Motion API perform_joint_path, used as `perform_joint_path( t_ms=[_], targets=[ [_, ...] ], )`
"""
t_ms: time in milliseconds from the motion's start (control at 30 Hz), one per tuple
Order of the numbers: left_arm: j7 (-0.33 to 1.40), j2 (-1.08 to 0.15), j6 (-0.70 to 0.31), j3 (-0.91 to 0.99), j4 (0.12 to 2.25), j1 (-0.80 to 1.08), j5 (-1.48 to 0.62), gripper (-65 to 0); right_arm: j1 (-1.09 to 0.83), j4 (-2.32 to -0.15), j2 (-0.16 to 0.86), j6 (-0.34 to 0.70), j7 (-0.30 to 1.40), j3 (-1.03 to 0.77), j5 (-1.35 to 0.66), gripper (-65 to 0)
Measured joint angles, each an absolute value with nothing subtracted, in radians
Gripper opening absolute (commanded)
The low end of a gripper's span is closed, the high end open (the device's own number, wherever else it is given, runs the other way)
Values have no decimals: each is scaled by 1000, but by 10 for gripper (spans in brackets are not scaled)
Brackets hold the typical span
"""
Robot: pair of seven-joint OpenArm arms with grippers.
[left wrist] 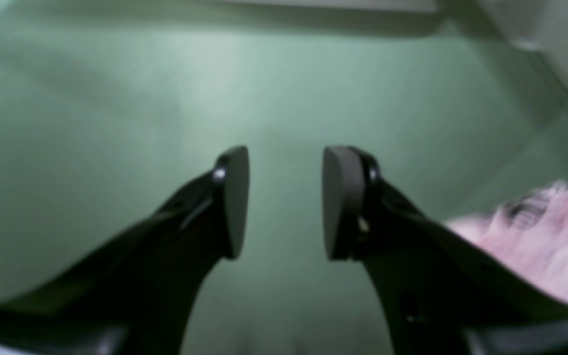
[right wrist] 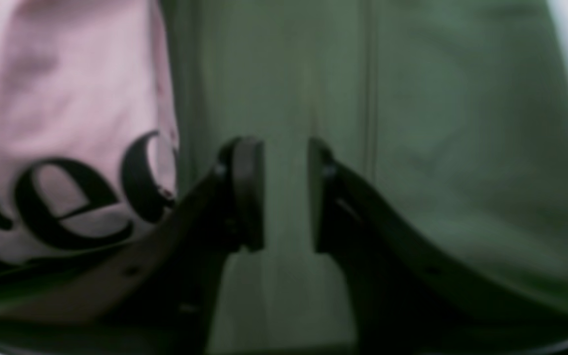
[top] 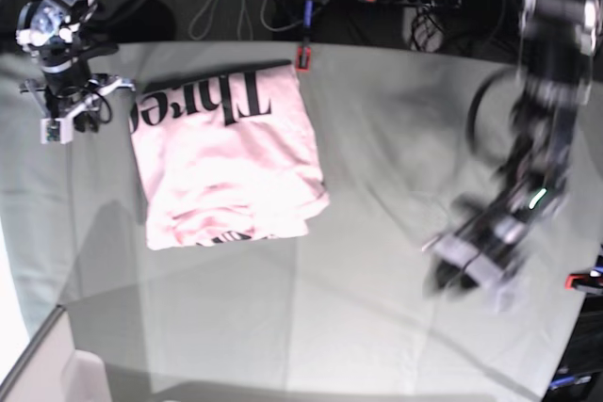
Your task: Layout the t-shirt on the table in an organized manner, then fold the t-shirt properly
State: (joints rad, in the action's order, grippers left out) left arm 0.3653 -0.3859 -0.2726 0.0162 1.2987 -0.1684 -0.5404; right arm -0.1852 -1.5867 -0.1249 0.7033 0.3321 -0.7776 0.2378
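Here the t-shirt [top: 226, 162] lies folded into a rough rectangle on the far left part of the worktop [top: 377, 261] in the base view, pale pink, with big black serif lettering along its far edge and a little more black print showing at its near edge. Its near edge is somewhat rumpled. The cloth-draped worktop around it is pale grey-green with faint creases.

The right gripper [right wrist: 286, 195] hangs just beside the shirt's lettered edge, over bare cloth; its jaws stand narrowly apart with nothing between them. The left gripper [left wrist: 286, 202] is well apart from the shirt, over the opposite side of the worktop, blurred in the base view; its jaws are moderately spread and empty, with a pink corner of the shirt at the edge of its wrist view.

A red clamp [top: 303, 56] grips the worktop's far edge, just beside the shirt.
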Motion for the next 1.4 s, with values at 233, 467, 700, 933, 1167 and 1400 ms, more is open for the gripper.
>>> perform_joint_path(
  t_ms=[233,467,700,933,1167,1400],
  targets=[
    [441,-381,-271,497,1480,253,-543,-411,-181,-1481,-102,699,350,-736,253,-640],
    [452,-237,-276,731,1512,440,-543,-411,-195,-1481,-150,699,340,-662,249,-640],
    [445,-197,-280,810,1512,491,-535,-411,-263,-1488,-150,691,327,-552,246,-642],
    [445,-196,-281,812,1511,498,-536,-411,-311,-1496,-147,679,313,-494,239,-642],
    [445,-196,-281,801,1512,499,-536,-411,-334,-1554,-150,683,346,-489,248,-642],
    [448,-193,-282,731,1452,568,-536,-412,-374,-1646,-169,699,348,-581,245,-640]
  ],
)
